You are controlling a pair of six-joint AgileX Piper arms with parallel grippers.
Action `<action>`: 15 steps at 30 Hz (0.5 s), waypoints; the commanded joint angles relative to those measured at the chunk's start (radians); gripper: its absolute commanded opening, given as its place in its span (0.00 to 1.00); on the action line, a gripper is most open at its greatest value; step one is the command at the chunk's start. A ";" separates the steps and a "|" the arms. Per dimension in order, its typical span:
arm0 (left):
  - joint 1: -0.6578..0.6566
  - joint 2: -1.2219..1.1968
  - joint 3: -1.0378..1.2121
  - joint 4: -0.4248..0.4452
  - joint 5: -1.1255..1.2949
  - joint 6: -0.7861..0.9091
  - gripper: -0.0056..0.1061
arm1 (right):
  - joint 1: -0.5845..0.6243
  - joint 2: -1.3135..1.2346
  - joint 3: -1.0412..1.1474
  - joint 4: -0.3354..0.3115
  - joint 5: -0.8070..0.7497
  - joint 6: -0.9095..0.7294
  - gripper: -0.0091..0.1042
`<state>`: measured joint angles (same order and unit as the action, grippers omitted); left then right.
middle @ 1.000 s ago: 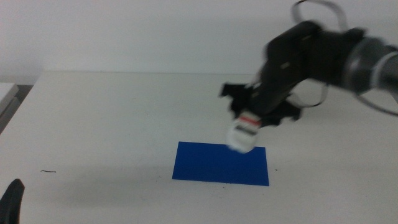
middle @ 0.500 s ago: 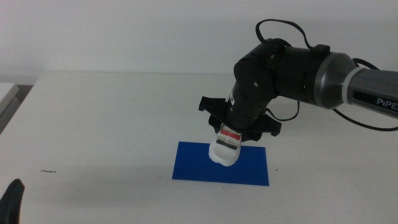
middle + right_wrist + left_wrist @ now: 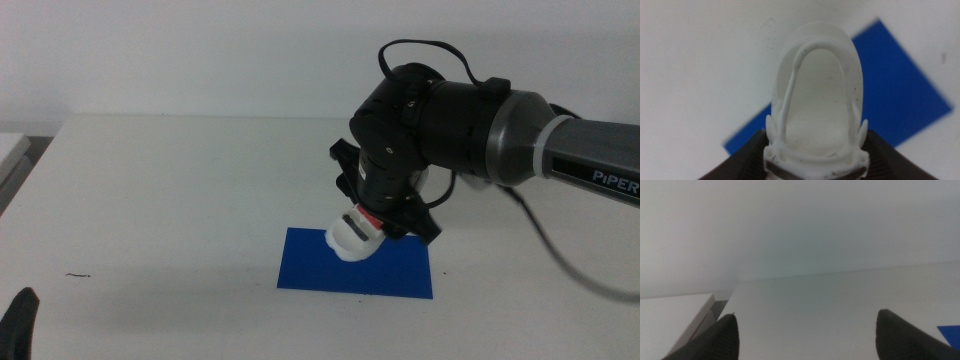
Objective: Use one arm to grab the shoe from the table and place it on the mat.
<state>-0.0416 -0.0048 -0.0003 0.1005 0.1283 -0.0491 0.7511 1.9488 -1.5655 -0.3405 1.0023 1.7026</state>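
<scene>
The right arm (image 3: 470, 110) reaches in from the right, and my right gripper (image 3: 375, 220) is shut on the white shoe (image 3: 355, 235), holding it tilted, toe down, over the middle of the blue mat (image 3: 400, 275). In the right wrist view the shoe (image 3: 817, 105) fills the middle between the jaws, with the mat (image 3: 905, 95) beneath it. I cannot tell whether the toe touches the mat. My left gripper (image 3: 805, 330) is open and empty, and waits at the bottom left corner of the middle view (image 3: 20, 325).
The white table (image 3: 170, 190) stretches all around the mat. A small dark speck (image 3: 78, 275) lies near the front left. A lower white surface (image 3: 10, 150) shows past the table's left edge.
The right arm has swung left and lowered with the shoe, from above the mat's back right edge to low over its middle. The left gripper has not moved.
</scene>
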 commanded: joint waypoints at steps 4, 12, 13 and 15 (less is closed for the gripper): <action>-0.007 0.005 0.000 -0.004 -0.013 -0.001 0.89 | 0.017 0.000 -0.014 0.022 0.050 0.438 0.23; -0.007 0.005 0.000 -0.004 -0.013 -0.001 0.89 | -0.034 0.095 -0.115 0.244 0.143 0.438 0.22; -0.007 0.005 0.000 -0.004 -0.013 -0.001 0.89 | -0.037 0.112 -0.135 0.253 0.165 0.438 0.22; -0.007 0.005 0.000 -0.004 -0.013 -0.001 0.89 | -0.040 0.140 -0.160 0.255 0.186 0.438 0.22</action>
<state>-0.0416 -0.0048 -0.0003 0.1005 0.1283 -0.0491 0.7203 2.0721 -1.7010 -0.0959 1.1518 2.1158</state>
